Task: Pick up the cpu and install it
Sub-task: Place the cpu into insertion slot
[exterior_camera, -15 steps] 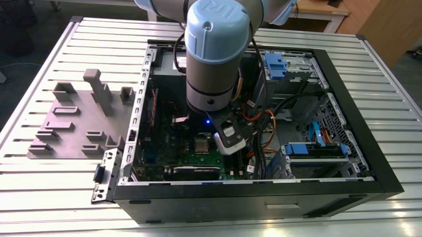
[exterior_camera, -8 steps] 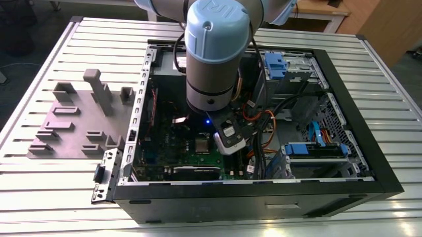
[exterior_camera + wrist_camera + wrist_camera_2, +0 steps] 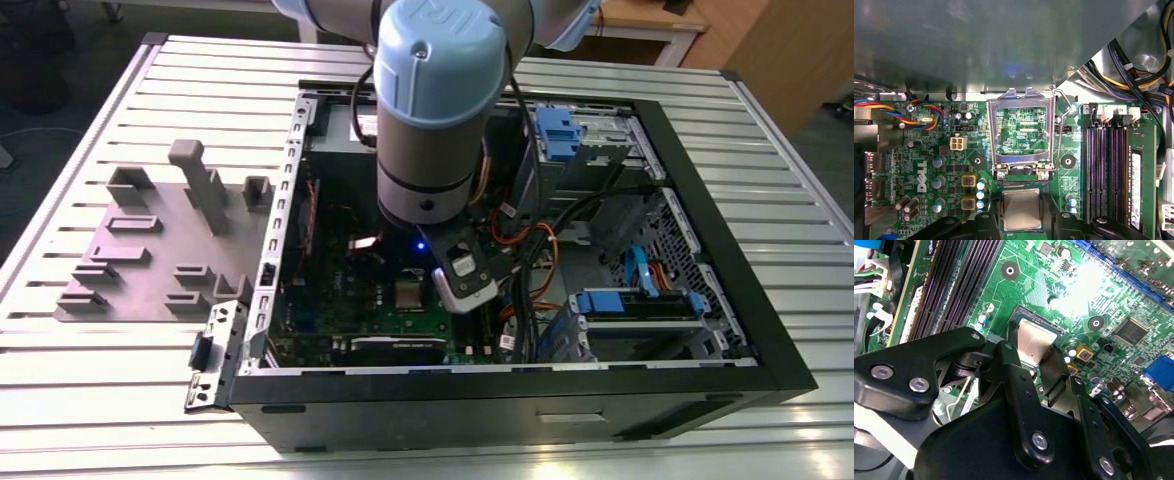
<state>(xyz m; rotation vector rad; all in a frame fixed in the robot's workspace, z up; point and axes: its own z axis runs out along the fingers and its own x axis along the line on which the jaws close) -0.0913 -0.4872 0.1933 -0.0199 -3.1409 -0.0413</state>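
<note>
The cpu [image 3: 1035, 340] lies silver side up at the socket of the green board [image 3: 929, 165], just below the socket's raised metal frame [image 3: 992, 135]. Whether it is fully seated I cannot tell. The gripper [image 3: 1035, 357] is narrow, its black fingers [image 3: 1009, 370] pressed against two opposite edges of the cpu, holding it. Memory slots [image 3: 1104, 165] run beside the socket. In the exterior view the arm [image 3: 427, 100] reaches down into the open computer case [image 3: 747, 330] on the slatted table [image 3: 134, 400].
</note>
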